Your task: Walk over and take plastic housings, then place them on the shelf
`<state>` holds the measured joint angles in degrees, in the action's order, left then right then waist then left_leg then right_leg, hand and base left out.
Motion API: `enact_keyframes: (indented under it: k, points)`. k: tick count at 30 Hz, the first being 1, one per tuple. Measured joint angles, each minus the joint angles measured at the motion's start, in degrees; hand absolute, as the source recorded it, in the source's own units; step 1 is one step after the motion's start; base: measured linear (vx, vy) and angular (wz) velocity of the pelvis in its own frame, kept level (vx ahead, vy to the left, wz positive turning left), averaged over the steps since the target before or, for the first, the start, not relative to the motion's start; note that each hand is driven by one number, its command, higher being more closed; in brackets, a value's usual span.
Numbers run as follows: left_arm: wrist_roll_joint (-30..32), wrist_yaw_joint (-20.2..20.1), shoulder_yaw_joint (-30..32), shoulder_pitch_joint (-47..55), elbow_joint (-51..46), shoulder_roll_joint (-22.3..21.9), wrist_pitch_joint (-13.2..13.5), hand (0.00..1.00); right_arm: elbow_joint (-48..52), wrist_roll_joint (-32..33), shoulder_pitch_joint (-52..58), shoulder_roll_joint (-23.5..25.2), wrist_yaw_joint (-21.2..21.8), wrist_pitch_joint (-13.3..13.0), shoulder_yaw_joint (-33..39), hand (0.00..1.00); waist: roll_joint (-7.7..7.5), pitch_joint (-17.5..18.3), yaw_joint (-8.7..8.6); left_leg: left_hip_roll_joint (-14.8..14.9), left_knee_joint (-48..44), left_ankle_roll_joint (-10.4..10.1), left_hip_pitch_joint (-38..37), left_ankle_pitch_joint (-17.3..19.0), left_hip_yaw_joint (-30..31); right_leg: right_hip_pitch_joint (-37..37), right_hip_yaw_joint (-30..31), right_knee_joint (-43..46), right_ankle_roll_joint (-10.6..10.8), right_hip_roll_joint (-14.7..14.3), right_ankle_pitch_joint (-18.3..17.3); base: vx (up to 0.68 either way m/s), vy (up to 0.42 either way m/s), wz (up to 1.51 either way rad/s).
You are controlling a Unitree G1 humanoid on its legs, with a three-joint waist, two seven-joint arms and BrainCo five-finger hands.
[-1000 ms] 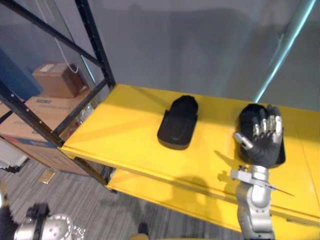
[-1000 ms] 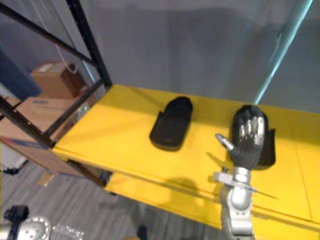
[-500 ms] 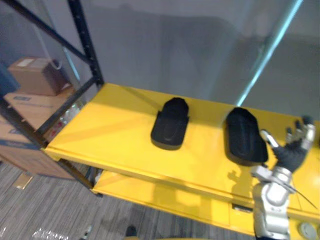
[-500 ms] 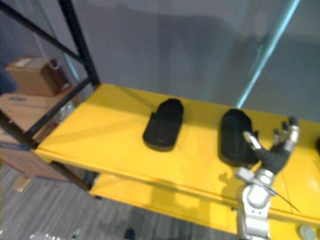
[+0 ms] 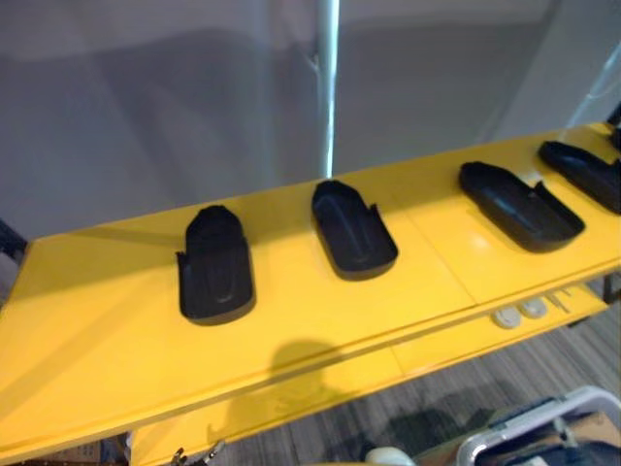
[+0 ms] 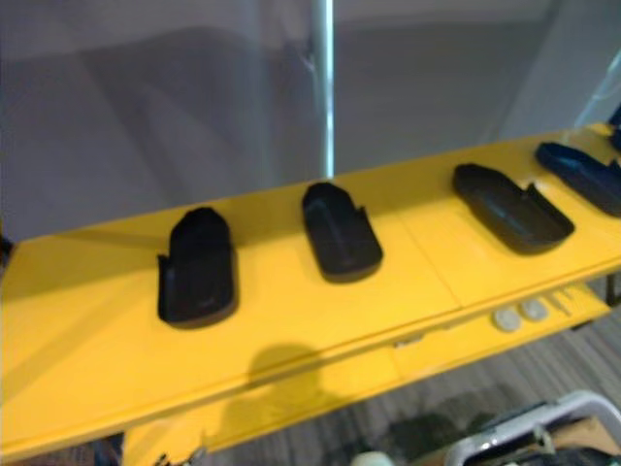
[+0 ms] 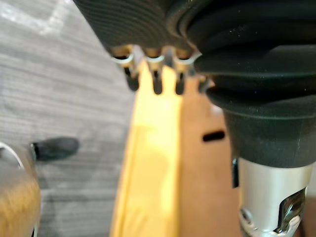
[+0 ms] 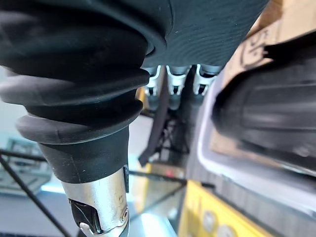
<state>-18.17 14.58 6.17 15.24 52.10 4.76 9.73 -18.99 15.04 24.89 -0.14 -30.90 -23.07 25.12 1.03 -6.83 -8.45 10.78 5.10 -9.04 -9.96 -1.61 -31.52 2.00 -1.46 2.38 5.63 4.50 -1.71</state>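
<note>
Several black plastic housings lie in a row on the yellow shelf [image 5: 87, 340]: one at the left [image 5: 215, 264], one in the middle [image 5: 353, 229], one to the right [image 5: 519, 204] and another at the far right edge [image 5: 585, 173]. No hand touches them. My left hand [image 7: 157, 81] hangs low beside the yellow shelf edge [image 7: 148, 163], its fingers relaxed and holding nothing. My right hand [image 8: 173, 84] hangs near a white-rimmed bin [image 8: 217, 153] with a dark housing [image 8: 266, 118] in it; its fingers are relaxed and bare too.
A pale upright post [image 5: 329, 87] stands behind the shelf against a grey wall. Two small white round pieces [image 5: 517, 313] sit on the lower yellow ledge. The white bin's rim [image 5: 543, 422] shows at the lower right, on grey carpet.
The camera has swung to the right: the black rack upright and the cardboard boxes are gone from view. My right hand has left the housing on the shelf and dropped out of the eye views.
</note>
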Motion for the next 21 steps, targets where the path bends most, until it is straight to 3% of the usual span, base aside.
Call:
enact_keyframes:
  k: [6, 8, 9, 10, 11, 13, 15, 16, 21]
  points:
    - [0.0, -0.3, -0.1, 0.0, 0.0, 0.1, -1.9, 0.0, -2.5, -0.1, -5.0, -0.1, 3.6, -0.2, -4.6, 0.0, 0.59, -0.8, 1.8, 0.0, -1.1, -0.1, 0.2, 0.7, 1.4, -0.6, 1.5, -0.9, -0.2, -0.7, 0.5, 0.02, -0.006, -0.06]
    - [-1.6, -0.7, 0.3, 0.6, 0.6, 0.3, -2.2, 0.0, -3.7, -0.4, -8.8, -0.4, 4.3, -0.2, -7.2, 0.0, -0.21, -1.4, 4.05, 0.3, -8.5, 3.8, 3.1, 3.7, 8.4, -2.1, 5.3, -0.4, -0.3, -0.6, 0.7, 0.05, -0.008, -0.87]
    - [-2.7, -0.7, 0.5, 1.9, 0.9, -0.3, -2.1, 0.0, -4.6, -1.4, -12.4, -1.6, 4.9, -0.2, -10.0, 0.0, -0.87, -1.9, 5.83, 0.4, -15.7, 6.7, 6.3, 7.0, 14.7, -3.2, 9.3, -0.2, -0.2, -0.7, 1.5, 0.02, 0.023, -1.54]
    - [-4.1, -0.6, 0.5, 3.5, 1.0, -1.9, -2.1, 0.0, -4.8, -2.4, -15.2, -3.8, 6.0, -0.2, -12.5, 0.0, -0.3, -2.3, 7.28, 0.1, -21.4, 6.9, 8.5, 12.1, 21.3, -4.4, 12.9, -0.2, -0.1, -1.5, 2.0, 0.0, 0.074, -1.73]
    - [-4.2, -0.5, 0.6, 4.4, 1.3, -3.2, -2.1, 0.0, -4.8, -2.5, -17.0, -5.2, 6.5, -0.3, -13.6, 0.0, 1.21, -2.7, 8.08, -0.2, -24.2, 7.0, 9.2, 15.3, 25.3, -4.6, 15.0, -0.3, -0.1, -2.4, 2.3, -0.05, 0.137, -1.35]
    - [-3.8, -0.6, -0.1, 5.2, 3.0, -3.7, -2.3, 0.0, -5.1, -2.4, -18.8, -6.4, 7.2, -0.3, -14.5, 0.0, 2.9, -2.7, 8.75, -0.4, -25.2, 6.8, 7.7, 19.8, 29.1, -5.1, 17.8, 0.1, 1.5, -4.1, 3.2, -0.07, 0.229, -1.0]
    - [-3.5, -0.6, 0.0, 4.5, 3.5, -3.0, -2.1, 0.0, -5.0, -3.7, -18.6, -6.1, 7.1, -0.4, -15.4, 0.0, 2.36, -3.0, 8.75, -1.7, -24.7, 4.9, 6.9, 21.6, 28.6, -6.0, 18.9, 0.3, 2.8, -3.4, 4.1, -0.11, 0.265, -0.63]
    - [-3.5, -0.6, 0.1, 4.3, 3.5, -2.6, -1.8, 0.0, -4.8, -4.6, -17.9, -5.9, 7.2, -0.4, -15.9, 0.0, 1.19, -3.6, 8.76, -2.7, -24.6, 4.7, 6.9, 21.7, 27.8, -6.3, 18.5, 0.5, 3.0, -2.4, 4.2, -0.14, 0.229, -0.32]
    - [-6.8, -0.7, 0.1, 3.1, 3.1, -1.6, -0.3, 0.0, -4.3, -4.5, -14.5, -5.6, 10.5, 1.0, -15.7, 0.0, -0.19, -3.1, 8.47, -4.8, -23.8, 4.4, 7.0, 22.0, 27.7, -6.8, 15.3, 0.7, 2.7, 0.0, 4.5, -0.07, 0.095, -0.01]
